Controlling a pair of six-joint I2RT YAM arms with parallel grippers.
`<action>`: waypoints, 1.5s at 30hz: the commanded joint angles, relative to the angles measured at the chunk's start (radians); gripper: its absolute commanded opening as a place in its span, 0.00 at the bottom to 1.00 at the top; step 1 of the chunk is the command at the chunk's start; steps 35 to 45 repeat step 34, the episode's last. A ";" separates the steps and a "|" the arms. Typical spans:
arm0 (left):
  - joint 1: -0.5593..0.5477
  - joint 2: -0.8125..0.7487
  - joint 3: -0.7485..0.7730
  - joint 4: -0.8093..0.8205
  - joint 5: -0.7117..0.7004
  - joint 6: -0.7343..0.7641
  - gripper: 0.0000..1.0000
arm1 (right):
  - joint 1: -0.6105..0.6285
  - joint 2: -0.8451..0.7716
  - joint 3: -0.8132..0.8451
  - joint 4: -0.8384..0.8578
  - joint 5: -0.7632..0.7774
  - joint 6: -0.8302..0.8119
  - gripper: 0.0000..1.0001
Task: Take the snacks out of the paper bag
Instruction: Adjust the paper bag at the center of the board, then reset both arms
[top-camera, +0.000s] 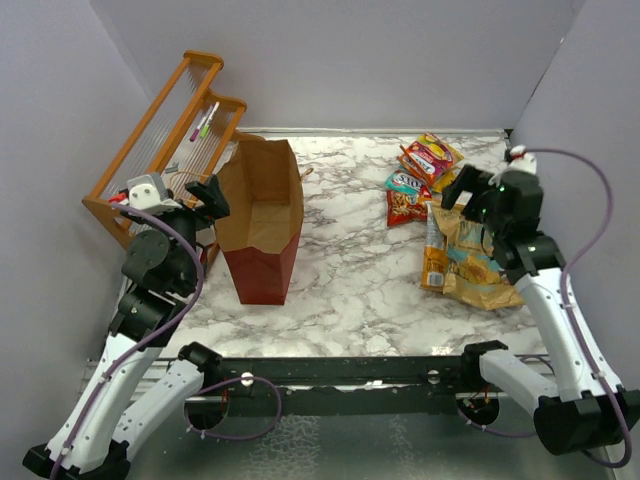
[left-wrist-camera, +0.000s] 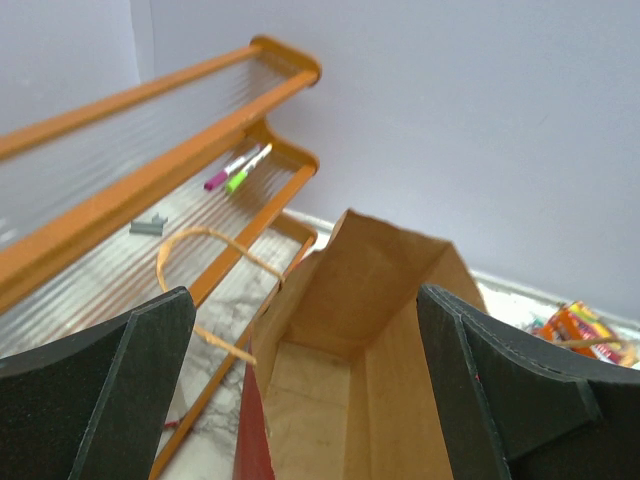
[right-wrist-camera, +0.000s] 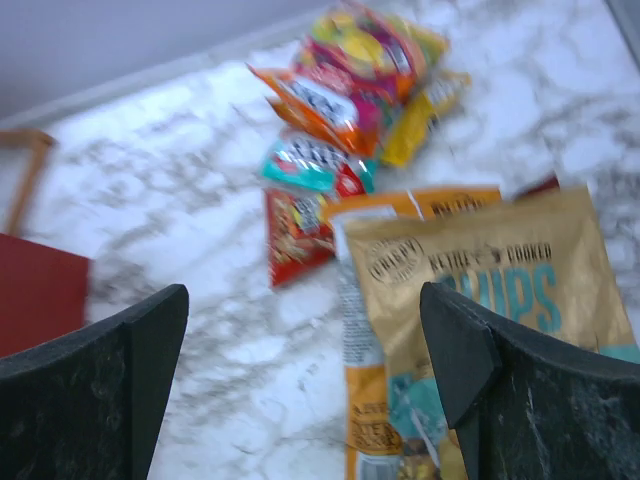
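The paper bag (top-camera: 262, 215), red outside and brown inside, stands open at the left of the table. My left gripper (top-camera: 208, 195) is open beside its left rim. In the left wrist view (left-wrist-camera: 305, 400) it looks down into the bag (left-wrist-camera: 340, 380), where no packet shows. The snacks lie on the right: a tan-gold chips bag (top-camera: 478, 262), an orange packet (top-camera: 433, 258), a red chip bag (top-camera: 404, 208), a teal packet (top-camera: 405, 183) and red-yellow packets (top-camera: 430, 155). My right gripper (top-camera: 462, 190) is open and empty above them, near the tan-gold bag (right-wrist-camera: 490, 290).
An orange slatted rack (top-camera: 160, 150) stands at the far left, right beside the bag, with pink and green markers (top-camera: 205, 122) on it. The bag's looped handle (left-wrist-camera: 200, 270) hangs toward the rack. Grey walls close in the back and sides.
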 joint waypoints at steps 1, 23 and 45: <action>0.007 -0.017 0.086 -0.012 0.004 0.052 0.97 | 0.004 -0.048 0.272 -0.111 -0.112 -0.017 0.99; 0.006 0.008 0.404 -0.029 -0.017 0.161 0.99 | 0.004 -0.365 0.514 0.189 -0.149 -0.239 0.99; 0.007 0.004 0.385 -0.034 -0.022 0.161 0.99 | 0.004 -0.246 0.619 0.035 -0.216 -0.250 0.99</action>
